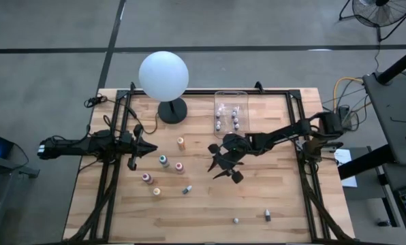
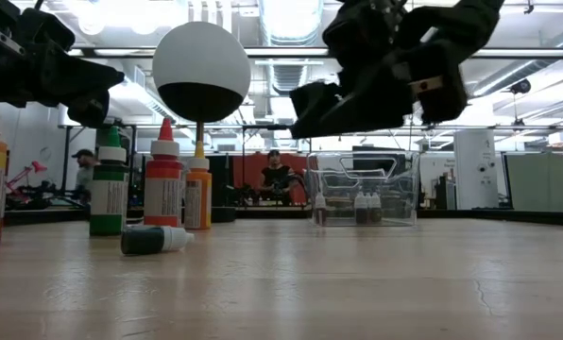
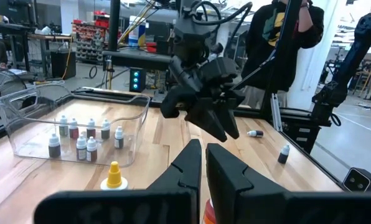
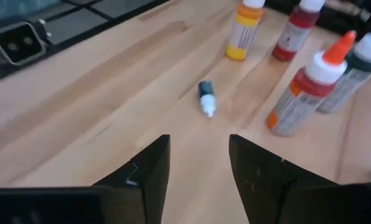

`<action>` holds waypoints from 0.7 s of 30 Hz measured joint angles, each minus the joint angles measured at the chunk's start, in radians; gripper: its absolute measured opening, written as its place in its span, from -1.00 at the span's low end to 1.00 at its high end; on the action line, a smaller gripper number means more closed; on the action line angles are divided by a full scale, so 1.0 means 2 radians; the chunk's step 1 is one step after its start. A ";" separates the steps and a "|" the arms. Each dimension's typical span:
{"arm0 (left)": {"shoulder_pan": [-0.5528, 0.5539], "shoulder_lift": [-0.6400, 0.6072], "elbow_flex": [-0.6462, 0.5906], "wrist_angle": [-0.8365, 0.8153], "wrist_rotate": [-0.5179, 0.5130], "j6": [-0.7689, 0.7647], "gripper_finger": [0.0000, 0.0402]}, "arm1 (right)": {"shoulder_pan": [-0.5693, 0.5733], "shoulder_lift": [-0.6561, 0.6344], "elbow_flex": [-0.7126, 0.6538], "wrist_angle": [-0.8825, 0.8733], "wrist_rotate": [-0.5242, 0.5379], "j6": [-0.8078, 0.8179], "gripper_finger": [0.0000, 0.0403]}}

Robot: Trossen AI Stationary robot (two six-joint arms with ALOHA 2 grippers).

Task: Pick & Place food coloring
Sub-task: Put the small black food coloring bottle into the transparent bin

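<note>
While hovering mid-table, right gripper (image 1: 227,165) parted and empty above small fallen dropper bottle (image 4: 206,99) – upright bigger bottles (image 4: 302,96) just beside, liable to topple on descent; left gripper (image 1: 135,148) clenched, idle – bin (image 1: 231,113) partly filled

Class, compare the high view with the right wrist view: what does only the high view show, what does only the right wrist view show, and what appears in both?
Only the high view shows the white globe lamp, the clear bin holding small bottles, the left gripper, and two small bottles near the table's front edge.

Only the right wrist view shows the right gripper close up, fingers apart with nothing between them.

Both show the small dark bottle lying on its side and larger upright bottles nearby.
</note>
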 joint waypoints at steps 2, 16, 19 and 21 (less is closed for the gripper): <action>0.000 0.000 0.000 0.000 0.000 0.000 -1.00 | 0.000 0.008 0.008 -0.001 0.001 -0.023 -0.26; 0.000 0.000 0.000 0.000 0.000 0.000 -1.00 | -0.013 0.101 0.101 -0.002 -0.001 0.024 -0.03; 0.000 0.000 0.000 0.000 0.000 0.000 -1.00 | -0.012 0.125 0.115 -0.002 -0.023 0.023 0.02; 0.000 0.000 0.000 0.000 0.000 0.000 -1.00 | -0.012 0.138 0.122 -0.003 -0.044 0.022 0.04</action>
